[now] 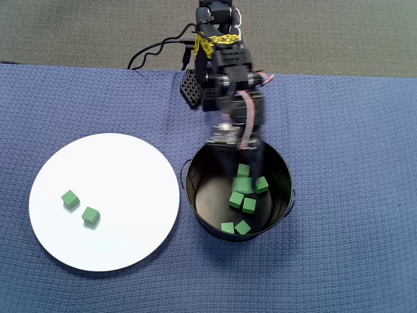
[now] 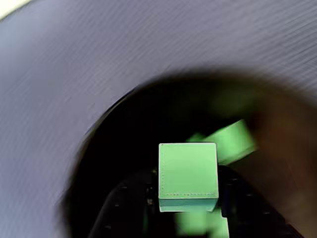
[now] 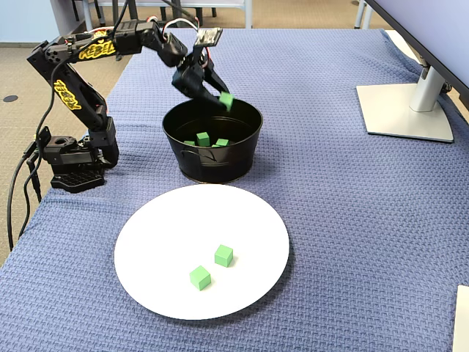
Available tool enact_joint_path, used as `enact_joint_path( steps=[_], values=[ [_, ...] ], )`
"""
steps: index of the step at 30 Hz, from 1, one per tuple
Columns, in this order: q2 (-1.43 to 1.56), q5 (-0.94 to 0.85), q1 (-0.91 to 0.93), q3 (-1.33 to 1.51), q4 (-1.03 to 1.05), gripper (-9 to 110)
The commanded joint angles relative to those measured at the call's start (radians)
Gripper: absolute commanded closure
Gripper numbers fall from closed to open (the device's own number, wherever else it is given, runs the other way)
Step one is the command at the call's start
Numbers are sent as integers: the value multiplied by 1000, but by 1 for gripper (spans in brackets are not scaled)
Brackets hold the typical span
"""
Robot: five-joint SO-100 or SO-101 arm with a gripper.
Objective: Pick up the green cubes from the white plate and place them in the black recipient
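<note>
Looks like an office: monitor stand (image 3: 410,110) on blue-cloth table (image 3: 330,220), carpet floor (image 1: 326,32).

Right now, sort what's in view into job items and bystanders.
Job:
- green cube in the claw
- two green cubes on the white plate
- white plate
- black pot, cubes inside

Bystanders:
- monitor stand
- blue cloth

Green cubes (image 1: 79,207); glossy white plate (image 3: 168,293); black recipient (image 3: 245,150) below black gripper (image 3: 223,99); blue woven counter (image 3: 352,220); yellow arm lettering (image 3: 91,49).
</note>
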Motion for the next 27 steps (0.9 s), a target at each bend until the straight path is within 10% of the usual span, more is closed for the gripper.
enact_joint_path(
  steps=[1, 9, 16, 27],
  values=[
    [2, 71, -94, -75, 3, 73],
    [14, -14, -18, 57, -307, 72],
    [-71, -35, 276, -114, -153, 80],
    [-459, -426, 704, -170, -555, 83]
  ],
)
